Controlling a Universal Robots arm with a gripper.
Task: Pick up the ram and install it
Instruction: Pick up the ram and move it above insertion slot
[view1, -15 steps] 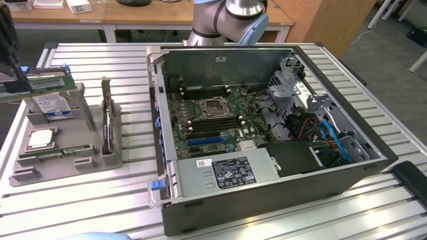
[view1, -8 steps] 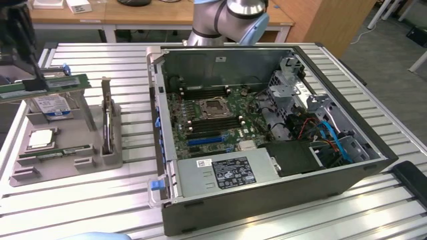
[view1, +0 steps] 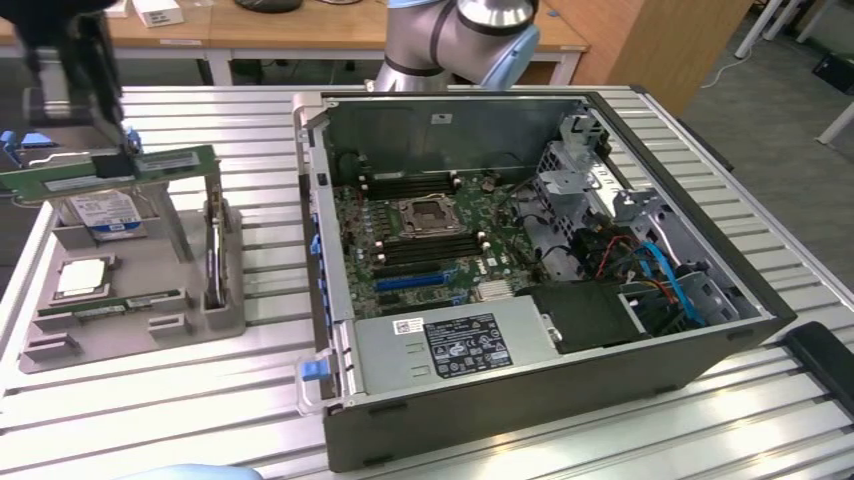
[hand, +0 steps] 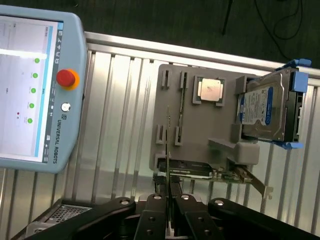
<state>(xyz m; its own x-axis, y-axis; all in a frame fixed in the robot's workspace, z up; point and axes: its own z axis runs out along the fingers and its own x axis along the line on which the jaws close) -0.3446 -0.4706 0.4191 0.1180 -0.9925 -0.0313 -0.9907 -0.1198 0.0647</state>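
Note:
The ram (view1: 160, 163) is a long green stick held level above the grey parts holder (view1: 160, 260) at the exterior view's left. My gripper (view1: 120, 155) is shut on it from above. In the wrist view the ram (hand: 168, 145) appears edge-on as a thin line running out from between the black fingertips (hand: 168, 200), over the holder (hand: 200, 135). A second green stick (view1: 114, 305) lies in a holder slot beside the silver processor chip (view1: 83, 275). The open computer case (view1: 534, 250) lies at the centre, with its motherboard (view1: 427, 230) and dark memory slots (view1: 420, 183) exposed.
A hard drive with a blue-white label (view1: 110, 215) (hand: 270, 105) stands in the holder, and a green expansion card (hand: 200, 172) stands on edge along one side. A teach pendant (hand: 30, 85) rests on the slatted table (view1: 747, 410). The case wall (view1: 314, 200) rises between holder and motherboard.

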